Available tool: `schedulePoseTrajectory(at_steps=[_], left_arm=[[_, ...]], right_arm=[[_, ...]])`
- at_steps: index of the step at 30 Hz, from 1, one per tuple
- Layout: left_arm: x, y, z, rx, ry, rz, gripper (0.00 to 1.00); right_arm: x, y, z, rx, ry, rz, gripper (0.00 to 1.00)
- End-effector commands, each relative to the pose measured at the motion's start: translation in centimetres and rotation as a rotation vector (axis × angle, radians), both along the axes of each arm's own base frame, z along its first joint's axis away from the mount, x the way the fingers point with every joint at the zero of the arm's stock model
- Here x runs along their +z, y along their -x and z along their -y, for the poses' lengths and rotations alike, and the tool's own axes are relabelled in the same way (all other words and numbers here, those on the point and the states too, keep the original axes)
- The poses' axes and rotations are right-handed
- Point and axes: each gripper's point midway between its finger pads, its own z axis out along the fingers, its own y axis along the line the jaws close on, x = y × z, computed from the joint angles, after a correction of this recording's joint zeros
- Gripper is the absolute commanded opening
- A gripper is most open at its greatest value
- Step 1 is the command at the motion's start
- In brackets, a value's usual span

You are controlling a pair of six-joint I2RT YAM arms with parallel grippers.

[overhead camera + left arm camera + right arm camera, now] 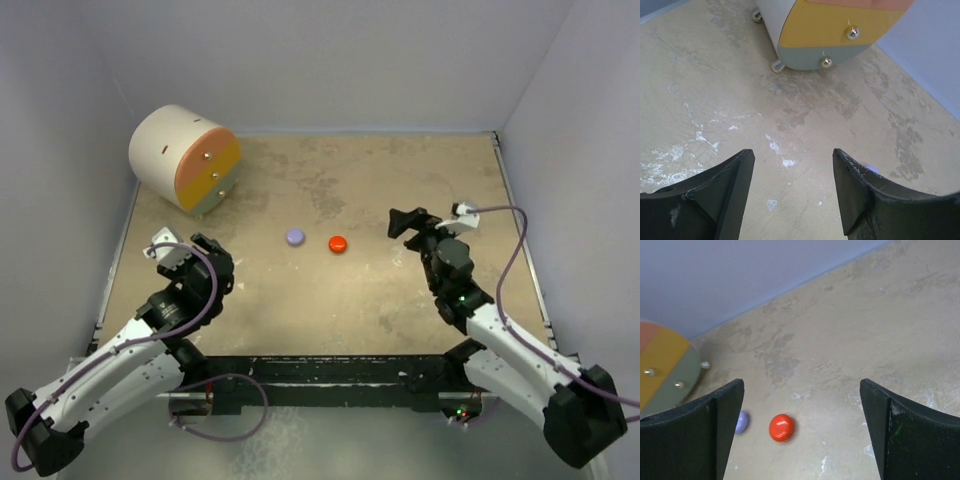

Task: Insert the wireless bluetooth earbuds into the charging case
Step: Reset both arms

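No earbuds show in any view. A small round red disc case (338,243) and a small round lavender disc case (295,236) lie shut side by side at the middle of the table. In the right wrist view the red case (781,427) lies between my fingers, further out, and the lavender case (741,421) peeks from behind the left finger. My right gripper (430,218) is open and empty, to the right of the cases. My left gripper (185,248) is open and empty, to their left. In its wrist view (792,165) only bare table lies between the fingers.
A white drum-shaped drawer unit (185,158) with pink, yellow and grey-green fronts and metal knobs stands at the back left. It also shows in the left wrist view (830,30) and the right wrist view (665,367). Grey walls enclose the table.
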Motion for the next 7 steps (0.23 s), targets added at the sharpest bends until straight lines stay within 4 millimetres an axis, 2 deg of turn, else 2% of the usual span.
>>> schedulePoseTrajectory(at_steps=[1, 4, 7], left_arm=[[1.0, 0.3, -0.8, 0.019, -0.004, 0.04, 0.64], [0.9, 0.6, -0.8, -0.005, 0.02, 0.063, 0.64], [1.3, 0.7, -0.6, -0.036, 0.033, 0.09, 0.64]], right_arm=[[5.6, 2.6, 1.0, 0.024, -0.128, 0.234, 1.0], [7.1, 4.4, 1.8, 0.034, -0.162, 0.319, 1.0], [7.3, 4.9, 2.0, 0.041, -0.151, 0.336, 1.0]])
